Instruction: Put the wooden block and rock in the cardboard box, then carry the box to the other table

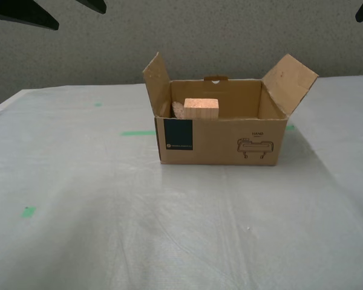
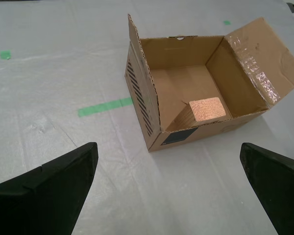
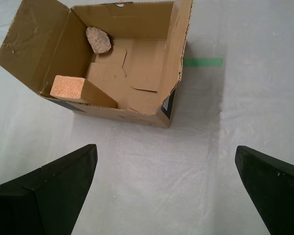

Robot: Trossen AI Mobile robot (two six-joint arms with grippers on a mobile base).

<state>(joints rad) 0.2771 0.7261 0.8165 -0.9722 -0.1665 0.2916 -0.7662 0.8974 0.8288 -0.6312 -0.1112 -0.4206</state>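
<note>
Box (image 1: 221, 142): on sheeted table (image 1: 109, 229), flaps up. Block (image 1: 201, 109), rock (image 3: 98, 39): inside, loaded. First pincer (image 3: 166, 191), second pincer (image 2: 169, 188): spread, empty, clear of box; delivery apparently done.

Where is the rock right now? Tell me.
The rock lies inside the cardboard box, in a back corner on the floor, just behind the wooden block that leans up at the front. In the exterior view it peeks out left of the block.
</note>
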